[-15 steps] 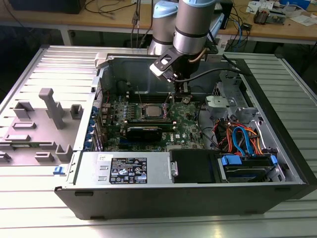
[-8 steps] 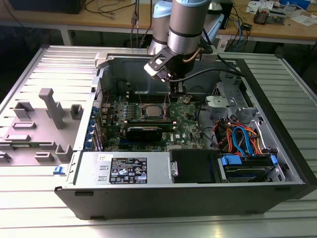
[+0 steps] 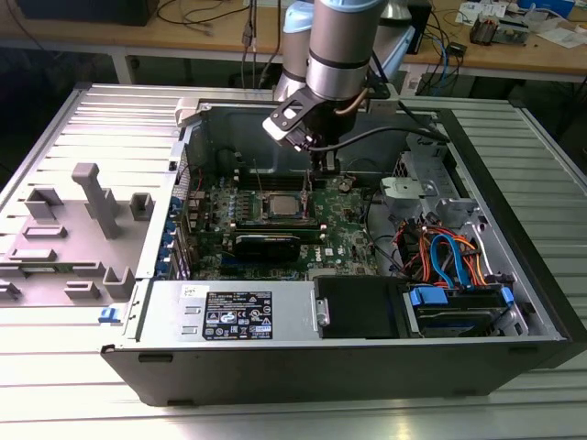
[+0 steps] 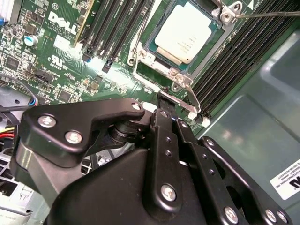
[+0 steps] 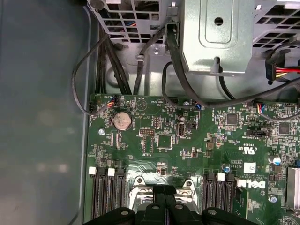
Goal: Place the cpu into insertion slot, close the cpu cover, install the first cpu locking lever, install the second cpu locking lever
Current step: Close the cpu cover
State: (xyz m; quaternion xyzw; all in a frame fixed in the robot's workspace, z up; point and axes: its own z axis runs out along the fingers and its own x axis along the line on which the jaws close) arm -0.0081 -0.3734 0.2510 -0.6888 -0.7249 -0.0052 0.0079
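One small square chip is what matters here. The cpu [image 4: 187, 30] lies flat inside the insertion slot [image 4: 149, 47], its dull metal top facing up out of the open case [image 3: 514, 229]. Being square, it has no real long axis. Its edges run parallel to the memory slots [image 4: 234, 61] that flank the insertion slot on both sides.

I judge it light and rigid but delicate underneath, with a smooth top that could slide under a pinch. The bare edges are the place to hold it, never the contact face.

Around it sits the cpu cover [image 4: 177, 75], thin sheet metal that likely springs a little. I cannot tell whether it is pressed fully down. A locking lever [image 4: 267, 14], a slim wire rod, stretches away from one corner of the insertion slot. It looks stiff yet springy, best taken near its free end.

The fingers [image 4: 161, 126] are drawn together with nothing visible between them. Their tips are just beside one edge of the insertion slot.
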